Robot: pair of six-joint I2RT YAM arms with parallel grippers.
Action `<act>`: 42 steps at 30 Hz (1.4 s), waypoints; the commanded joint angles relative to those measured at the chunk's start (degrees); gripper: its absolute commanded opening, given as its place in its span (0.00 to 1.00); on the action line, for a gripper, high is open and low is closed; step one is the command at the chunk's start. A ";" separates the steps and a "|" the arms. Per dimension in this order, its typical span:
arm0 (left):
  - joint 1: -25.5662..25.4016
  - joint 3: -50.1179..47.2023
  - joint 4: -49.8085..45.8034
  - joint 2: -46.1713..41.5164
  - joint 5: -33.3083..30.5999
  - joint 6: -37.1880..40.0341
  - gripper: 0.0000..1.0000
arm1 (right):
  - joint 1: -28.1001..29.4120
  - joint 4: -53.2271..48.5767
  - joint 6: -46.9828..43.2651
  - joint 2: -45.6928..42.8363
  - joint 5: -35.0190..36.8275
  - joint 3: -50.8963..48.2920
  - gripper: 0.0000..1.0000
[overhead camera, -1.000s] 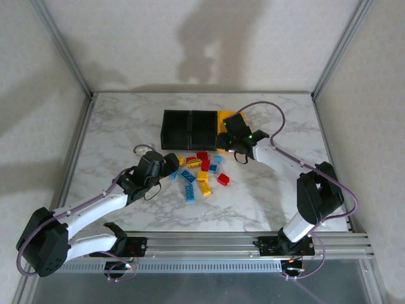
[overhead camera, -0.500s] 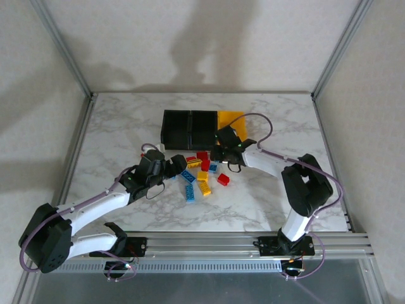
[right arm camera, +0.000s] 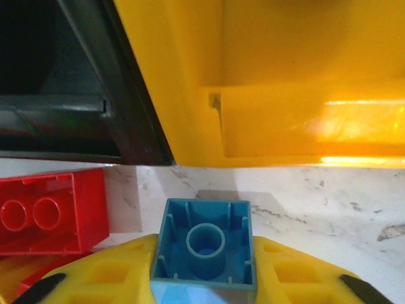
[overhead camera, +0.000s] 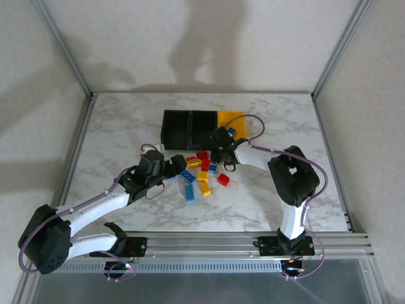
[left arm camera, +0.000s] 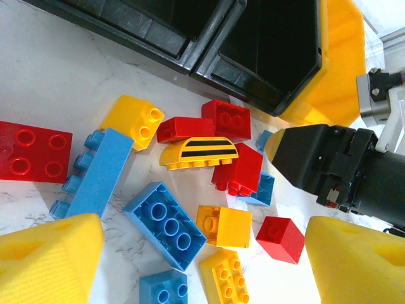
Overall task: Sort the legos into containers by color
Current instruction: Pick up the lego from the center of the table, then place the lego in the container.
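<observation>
One square blue brick (right arm camera: pixel 204 244), hollow underside toward the wrist camera, sits pinched in the right gripper (right arm camera: pixel 204 282) near the yellow bin (right arm camera: pixel 285 95); left gripper (left arm camera: pixel 199 263) gapes wide.

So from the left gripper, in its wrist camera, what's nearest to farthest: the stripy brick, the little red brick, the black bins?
1. Little red brick, low in view, right by the left gripper.
2. Stripy brick, middle of the view.
3. Black bins, along the top, farthest.
</observation>
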 commanded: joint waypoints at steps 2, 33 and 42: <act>-0.55 -0.91 0.75 0.20 -0.70 0.11 0.83 | 0.50 -2.06 -0.48 0.04 1.51 1.71 0.29; -1.78 0.08 2.24 2.01 -1.49 -0.49 0.84 | -12.53 -10.01 -6.52 11.23 1.44 30.21 0.29; -1.87 0.06 2.06 2.29 -1.93 -0.58 0.84 | -13.26 -9.64 -5.71 16.77 -0.19 33.72 0.34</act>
